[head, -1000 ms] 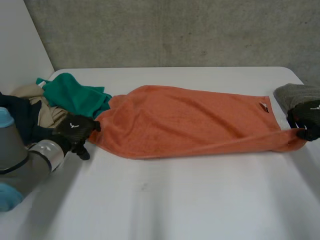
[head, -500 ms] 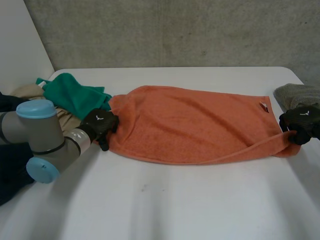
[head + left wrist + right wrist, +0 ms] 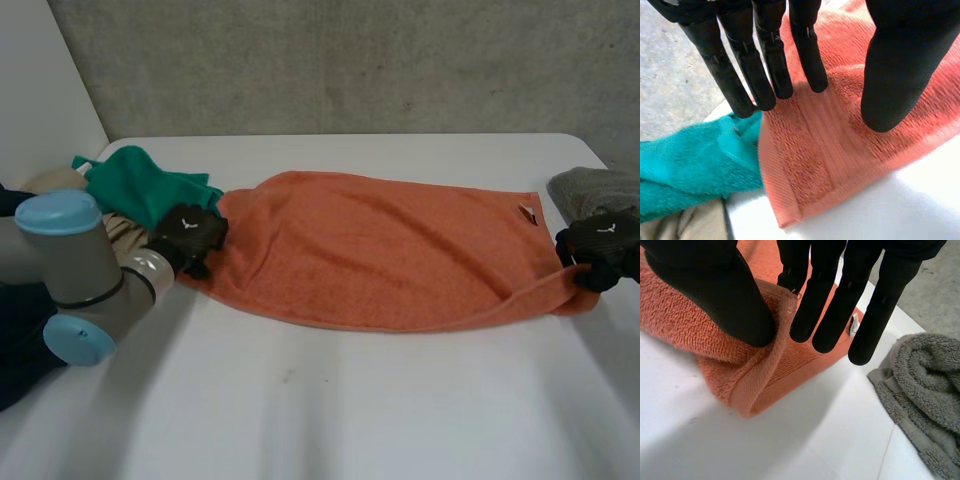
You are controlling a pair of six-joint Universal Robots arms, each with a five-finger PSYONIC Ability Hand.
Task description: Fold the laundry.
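Note:
An orange towel [image 3: 380, 250] lies spread lengthwise across the white table [image 3: 330, 400], with a small white label [image 3: 527, 211] near its far right corner. My left hand [image 3: 190, 235] rests on the towel's left end. In the left wrist view its fingers [image 3: 765, 65] are straight and touch the orange towel [image 3: 810, 165] near the corner, with the thumb [image 3: 895, 70] set down apart from them. My right hand [image 3: 600, 245] is at the near right corner. There, thumb and fingers [image 3: 830, 300] pinch a raised fold of the towel [image 3: 745, 375].
A green cloth [image 3: 145, 185] lies against the towel's left end, over a beige cloth [image 3: 120, 232] and dark laundry [image 3: 20, 350] at the table's left edge. A grey towel [image 3: 590, 185] is bunched beyond my right hand, near the right edge.
My left arm has swung in from the near left and put its hand on the towel's left corner. The right hand has shifted slightly leftward with its corner, lowering the near edge.

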